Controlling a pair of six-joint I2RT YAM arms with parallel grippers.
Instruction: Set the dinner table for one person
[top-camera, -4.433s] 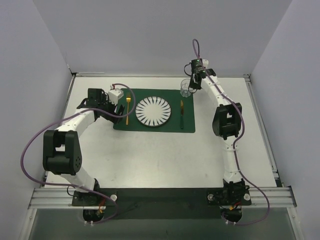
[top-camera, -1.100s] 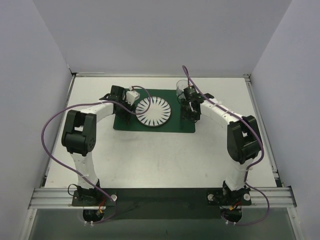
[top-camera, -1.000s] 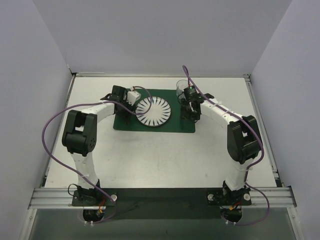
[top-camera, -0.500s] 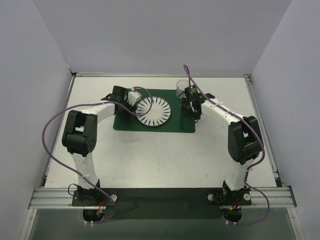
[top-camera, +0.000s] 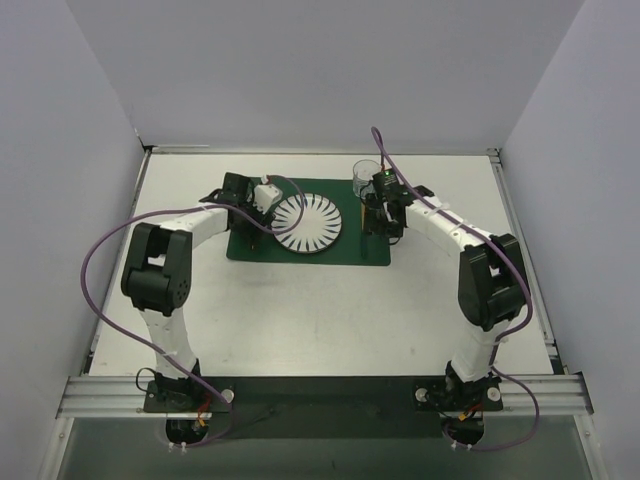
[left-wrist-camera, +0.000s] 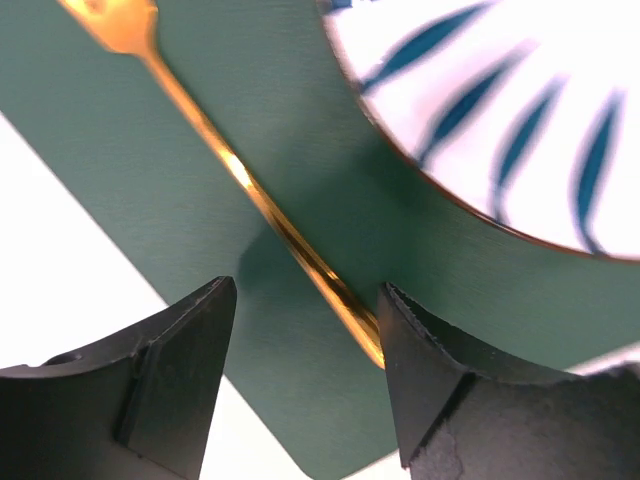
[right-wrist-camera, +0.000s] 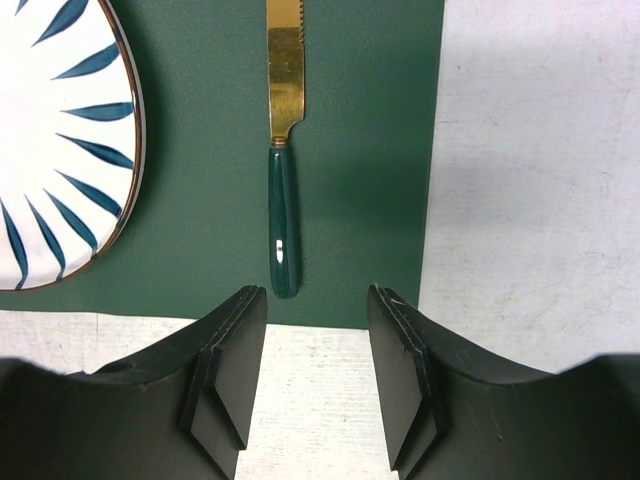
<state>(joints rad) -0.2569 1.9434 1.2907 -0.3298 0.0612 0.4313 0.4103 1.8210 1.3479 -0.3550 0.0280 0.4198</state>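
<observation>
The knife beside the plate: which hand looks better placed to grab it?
Right. The right hand, open, hovers by the knife handle; the left hand is across the plate, over the fork.

Dk green placemat (top-camera: 300, 257), white plate (top-camera: 306, 222) w/ blue radial strokes — gold fork (left-wrist-camera: 240, 175), green-handled gold knife (right-wrist-camera: 282, 170)

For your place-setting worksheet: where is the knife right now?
In the right wrist view, the knife lies on the green placemat, right of the plate.
</observation>
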